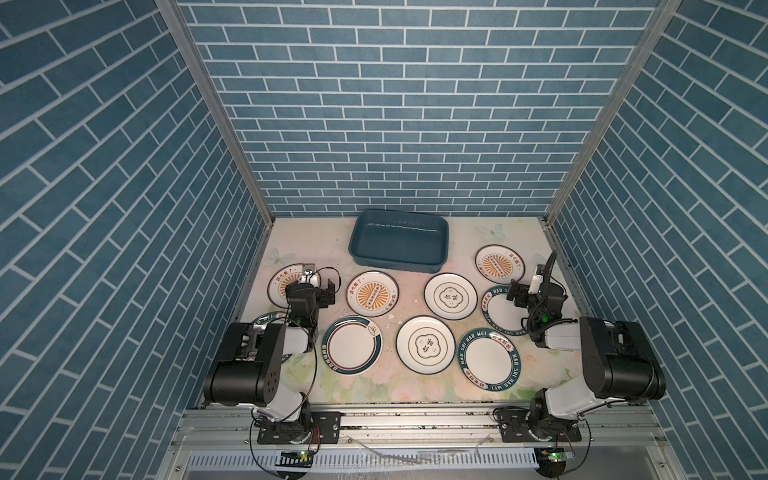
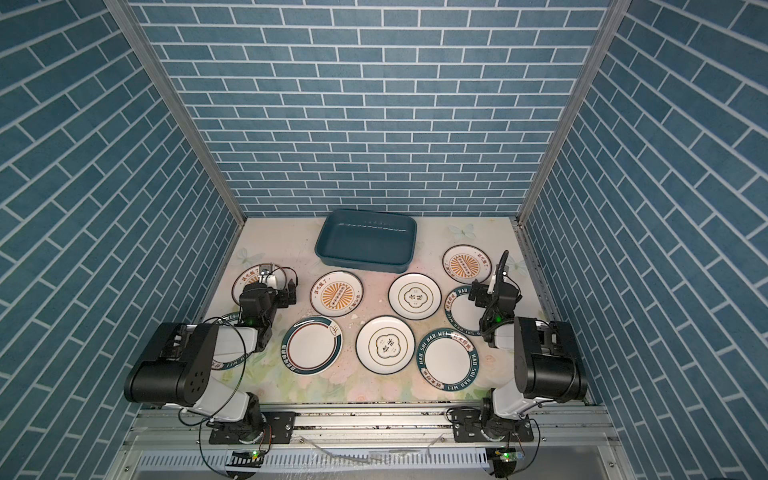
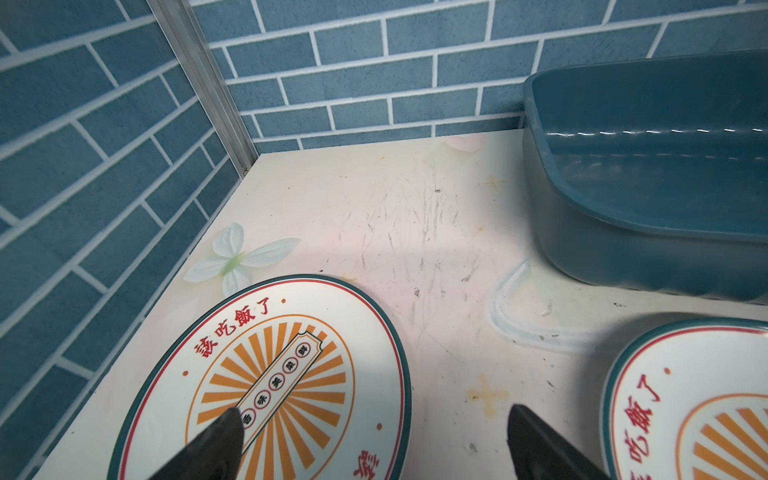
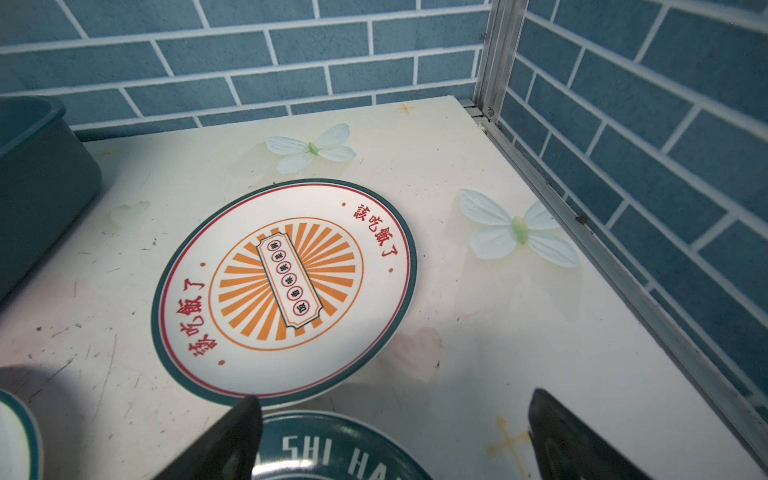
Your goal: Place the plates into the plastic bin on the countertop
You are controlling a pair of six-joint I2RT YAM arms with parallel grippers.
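- Top views: plastic bin (image 1: pixel 399 245), dark teal, at back centre of the floral countertop (image 1: pixel 415 386), close to the brick wall (image 1: pixel 395 124); empty in both top views; nine plates (image 1: pixel 372 294) counted, all flat on the countertop outside the bin, one half hidden under the left arm (image 1: pixel 245 361); left gripper (image 1: pixel 329 293) over the inner edge of the far-left sunburst plate (image 1: pixel 277 282); right gripper (image 1: pixel 514 296) over the lettered-rim plate (image 1: pixel 500 316); neither carries anything.
- Left wrist view: jaws wide apart; one fingertip (image 3: pixel 224 432) over the sunburst print, the other over bare countertop short of the neighbouring sunburst plate (image 3: pixel 685 395); the plate's rim lies between them; bin close ahead.
- Right wrist view: jaws wide apart above the lettered rim; far-right sunburst plate (image 4: pixel 286 286) just beyond, flat, untouched; a corner of the bin in view.
- Step, as judged: opening of the task; no plate binned; first pick in approach, the left gripper best placed.
- Next move, as judged: descend astride the rim; close on the thin lip; lift level; carry over the bin's flared rim; whether the fingers touch any plate yet, cannot tell.
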